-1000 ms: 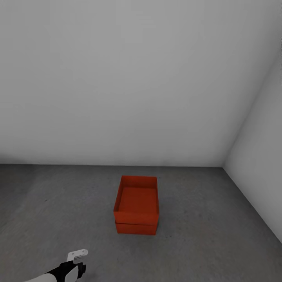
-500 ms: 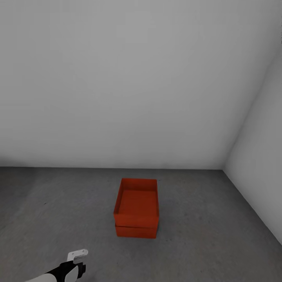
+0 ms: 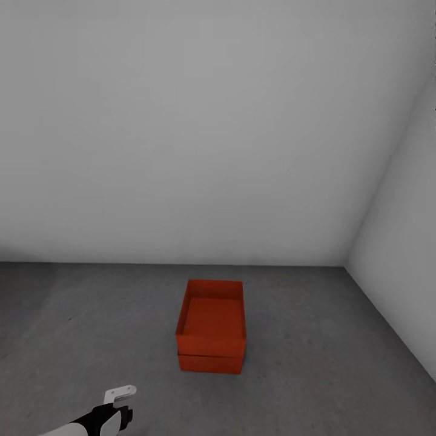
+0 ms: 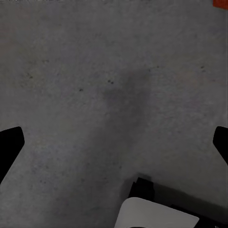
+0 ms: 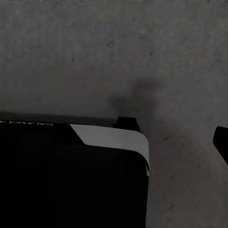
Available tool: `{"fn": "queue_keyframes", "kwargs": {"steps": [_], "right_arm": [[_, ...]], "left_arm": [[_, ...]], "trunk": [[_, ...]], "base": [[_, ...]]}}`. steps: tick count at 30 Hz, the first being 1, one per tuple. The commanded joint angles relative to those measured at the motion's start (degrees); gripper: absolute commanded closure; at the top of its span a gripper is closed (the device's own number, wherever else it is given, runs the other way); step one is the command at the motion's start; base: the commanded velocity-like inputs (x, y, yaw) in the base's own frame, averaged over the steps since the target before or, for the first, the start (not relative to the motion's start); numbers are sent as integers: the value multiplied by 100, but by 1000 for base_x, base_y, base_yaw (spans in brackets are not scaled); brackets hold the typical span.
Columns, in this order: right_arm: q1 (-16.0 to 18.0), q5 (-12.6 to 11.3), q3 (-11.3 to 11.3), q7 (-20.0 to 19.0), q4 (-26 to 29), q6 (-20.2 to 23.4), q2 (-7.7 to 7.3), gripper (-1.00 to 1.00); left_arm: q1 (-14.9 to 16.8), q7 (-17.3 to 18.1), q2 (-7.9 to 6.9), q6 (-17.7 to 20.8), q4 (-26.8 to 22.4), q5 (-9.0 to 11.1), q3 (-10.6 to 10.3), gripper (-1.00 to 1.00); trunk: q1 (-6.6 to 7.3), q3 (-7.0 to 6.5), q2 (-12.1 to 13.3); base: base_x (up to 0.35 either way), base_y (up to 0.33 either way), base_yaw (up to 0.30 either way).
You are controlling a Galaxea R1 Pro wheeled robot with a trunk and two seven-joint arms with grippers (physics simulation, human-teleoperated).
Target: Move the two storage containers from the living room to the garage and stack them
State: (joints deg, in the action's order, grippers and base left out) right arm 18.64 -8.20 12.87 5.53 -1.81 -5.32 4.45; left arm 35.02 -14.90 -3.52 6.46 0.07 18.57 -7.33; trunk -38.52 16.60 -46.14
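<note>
Camera view shifted slightly since earlier frames; stack unmoved. Nearest, left gripper (image 4: 114,142) spread wide, empty, over the grey concrete floor (image 3: 315,375). Right gripper: open, empty. Farther ahead, two storage containers (image 3: 211,327) stacked on the floor, near the white wall (image 3: 181,133).

no text, label, brand or number can be read here. a faint line of pale lettering runs along the edge of the black robot body (image 5: 71,180) in the right wrist view, but it is too small and blurred to make out.
</note>
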Motion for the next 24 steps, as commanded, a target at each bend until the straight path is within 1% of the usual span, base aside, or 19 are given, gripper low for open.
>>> {"fn": "queue_keyframes", "kwargs": {"steps": [1,24], "right_arm": [[8,-59,50,10,-20,-37,4,-100],[-9,-50,57,10,-12,-39,12,-100]], "left_arm": [[5,-13,0,22,1,42,-49,-100],[5,-13,0,22,2,42,-47,-100]], "trunk": [[-1,-2,-5],[-1,-213,-5]], "base": [[0,0,0],[0,0,0]]}}
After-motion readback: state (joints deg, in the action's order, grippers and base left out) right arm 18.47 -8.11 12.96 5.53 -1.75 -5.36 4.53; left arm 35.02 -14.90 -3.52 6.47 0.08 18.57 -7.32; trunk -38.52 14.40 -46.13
